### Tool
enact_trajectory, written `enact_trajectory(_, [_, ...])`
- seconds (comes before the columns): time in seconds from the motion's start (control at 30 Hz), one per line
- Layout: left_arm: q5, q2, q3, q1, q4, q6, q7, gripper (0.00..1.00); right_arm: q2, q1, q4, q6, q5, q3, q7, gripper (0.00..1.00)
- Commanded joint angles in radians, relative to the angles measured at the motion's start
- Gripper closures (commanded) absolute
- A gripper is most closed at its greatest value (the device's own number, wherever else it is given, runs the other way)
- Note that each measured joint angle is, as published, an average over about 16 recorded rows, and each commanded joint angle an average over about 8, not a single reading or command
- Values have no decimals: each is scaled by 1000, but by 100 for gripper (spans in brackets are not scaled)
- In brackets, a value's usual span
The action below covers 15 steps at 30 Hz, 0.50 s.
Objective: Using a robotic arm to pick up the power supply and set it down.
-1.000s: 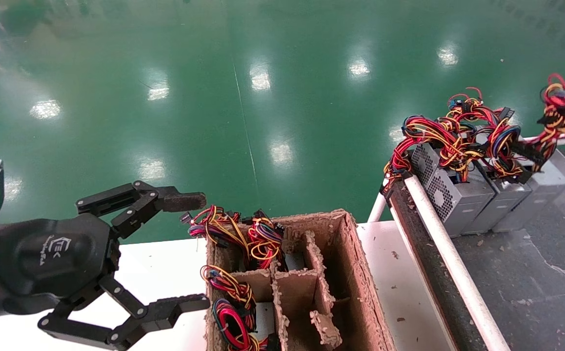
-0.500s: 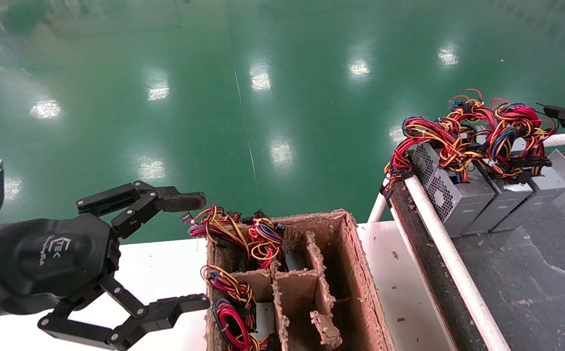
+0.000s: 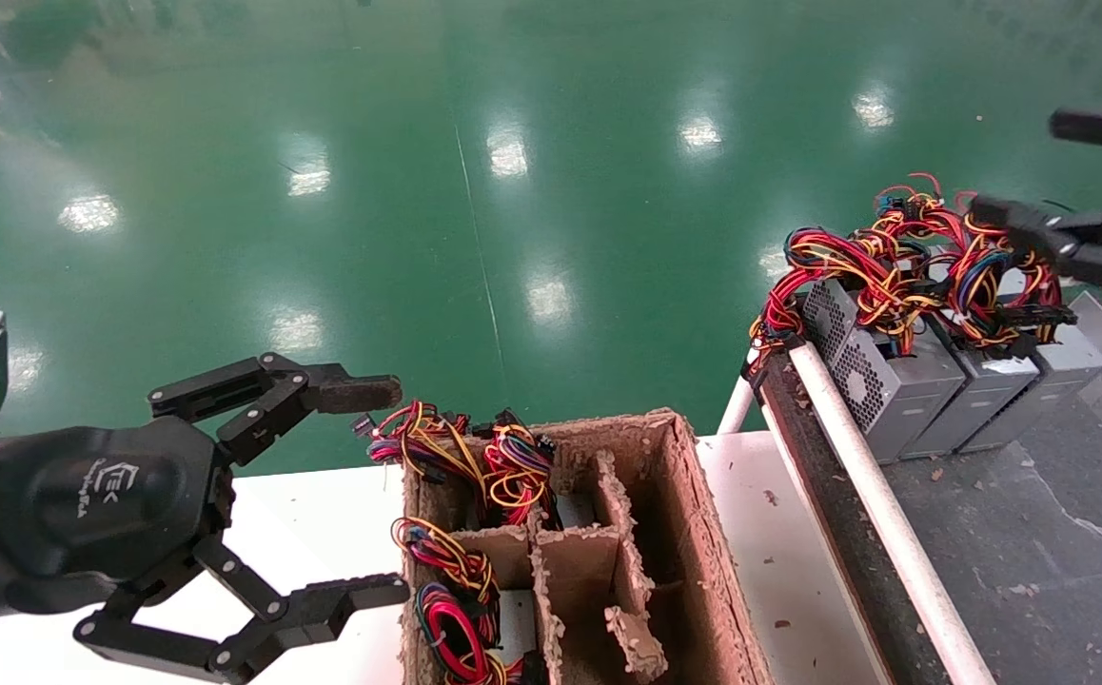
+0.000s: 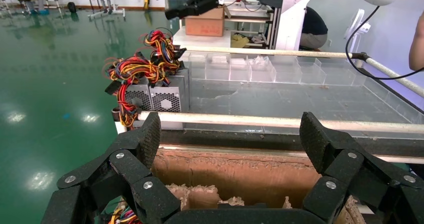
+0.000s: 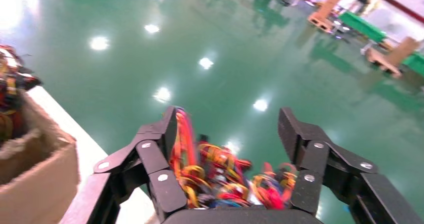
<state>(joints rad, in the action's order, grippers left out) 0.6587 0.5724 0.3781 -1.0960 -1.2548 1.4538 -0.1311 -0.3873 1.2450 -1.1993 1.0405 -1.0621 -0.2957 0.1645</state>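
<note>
The cables are let go: the right gripper point(image 3: 1098, 181) is half open and opening above the power supply point(image 3: 879, 376); the left gripper point(image 3: 375, 490), spread wide, idles beside the pulp tray point(image 3: 694, 533).

logo | white mark seen on left end effector point(image 3: 375, 490) palm | lettering too small to be read | no other text
</note>
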Motion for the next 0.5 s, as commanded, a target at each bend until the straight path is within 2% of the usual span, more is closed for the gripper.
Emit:
enact_trajectory(0.03, [0,0,0,0,0,0,0,0,-8,-6,-3,17,13,1,1,0])
enact_trajectory(0.5, [0,0,0,0,0,0,0,0,-68,-52,-26,138,101,5,7,0])
